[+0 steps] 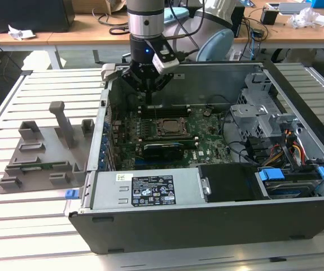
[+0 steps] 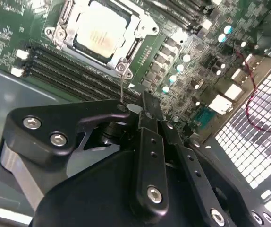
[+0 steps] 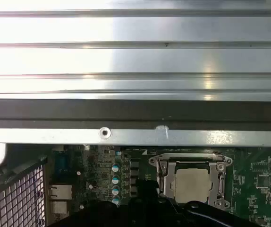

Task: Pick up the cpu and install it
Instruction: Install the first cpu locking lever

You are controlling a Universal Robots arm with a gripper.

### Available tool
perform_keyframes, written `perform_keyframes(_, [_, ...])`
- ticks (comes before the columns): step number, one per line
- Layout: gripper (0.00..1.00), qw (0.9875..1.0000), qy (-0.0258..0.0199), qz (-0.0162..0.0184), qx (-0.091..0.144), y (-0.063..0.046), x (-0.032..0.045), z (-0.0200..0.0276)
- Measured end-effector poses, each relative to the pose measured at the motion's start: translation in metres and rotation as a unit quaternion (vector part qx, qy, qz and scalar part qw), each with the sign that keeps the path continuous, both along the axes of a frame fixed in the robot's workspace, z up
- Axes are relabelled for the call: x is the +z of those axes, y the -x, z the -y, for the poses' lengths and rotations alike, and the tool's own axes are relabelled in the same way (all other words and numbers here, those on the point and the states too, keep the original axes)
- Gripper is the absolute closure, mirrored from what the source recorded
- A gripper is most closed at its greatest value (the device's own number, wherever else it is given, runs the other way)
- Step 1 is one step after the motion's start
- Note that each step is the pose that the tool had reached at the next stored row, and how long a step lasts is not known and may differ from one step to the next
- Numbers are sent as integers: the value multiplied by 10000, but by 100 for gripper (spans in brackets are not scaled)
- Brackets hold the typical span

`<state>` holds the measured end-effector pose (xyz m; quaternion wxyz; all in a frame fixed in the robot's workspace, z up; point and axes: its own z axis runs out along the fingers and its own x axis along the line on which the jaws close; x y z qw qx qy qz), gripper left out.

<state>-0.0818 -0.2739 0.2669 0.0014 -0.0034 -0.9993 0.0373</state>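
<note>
The gripper hangs inside the open computer case, over the edge of the motherboard that runs along the case wall furthest up in the exterior view. Its fingers look drawn together to a narrow tip, and nothing shows between them. In the second wrist view the gripper tip is just beside the upper end of a thin wire lever, which rises from a corner of the socket frame; whether they touch I cannot tell.

The cpu is not in the gripper. It lies flat in the socket near the middle of the motherboard, between banks of memory slots, with the metal frame around it on all sides.

By my reading the pick and the placing are done and the work is at the securing stage. Any move from here calls for fine, slow motion, since the lever is slender and the slots and small capacitors crowd close.

The cpu is a small flat square with a dull silvery-grey top, faintly marked, level in its seat in both wrist views
</note>
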Motion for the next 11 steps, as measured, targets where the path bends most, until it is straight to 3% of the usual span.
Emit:
perform_keyframes(1, [89,10000,-1,0,1,2,-6,-47])
perform_keyframes(3, [89,10000,-2,0,0,-2,-6,-70])
perform_keyframes(11, [89,10000,-1,-6,1,-202,-7,-71])
